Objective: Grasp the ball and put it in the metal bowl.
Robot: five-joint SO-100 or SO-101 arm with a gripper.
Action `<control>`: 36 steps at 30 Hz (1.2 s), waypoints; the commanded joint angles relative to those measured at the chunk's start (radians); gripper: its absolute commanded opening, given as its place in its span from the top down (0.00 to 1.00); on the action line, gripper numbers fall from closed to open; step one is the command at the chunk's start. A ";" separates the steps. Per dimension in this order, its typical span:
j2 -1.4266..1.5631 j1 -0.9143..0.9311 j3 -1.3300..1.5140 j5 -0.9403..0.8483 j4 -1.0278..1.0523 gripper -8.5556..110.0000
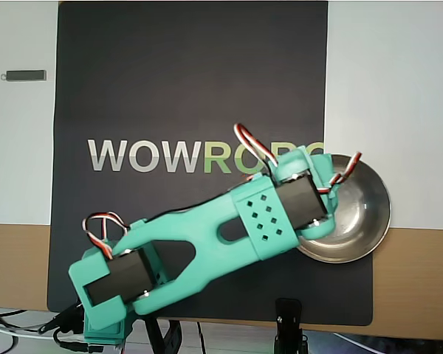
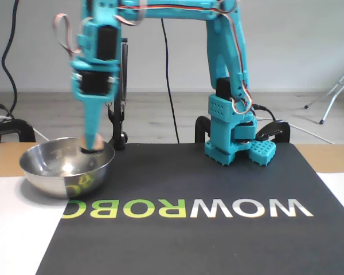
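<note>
Over the metal bowl, fixed view: claw points straight down, tips just inside the bowl's right rim, closed on the ball, which shows as a small orange-tan patch between the fingers, above the bowl floor. Overhead view: teal arm runs diagonally from its base at bottom left across the dark mat, wrist covering the left part of the bowl; ball and claw tips hidden under it. Bowl sits at the mat's edge, partly on the white worktop. Small dark stick lies on the worktop far left, well apart
</note>
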 commanded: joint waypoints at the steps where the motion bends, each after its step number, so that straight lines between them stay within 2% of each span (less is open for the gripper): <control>1: -0.011 0.031 -0.054 -0.002 -0.009 0.71; 18: -0.183 0.091 -0.173 0.017 -0.006 0.72; 36: -0.196 0.080 -0.173 0.693 -0.028 0.71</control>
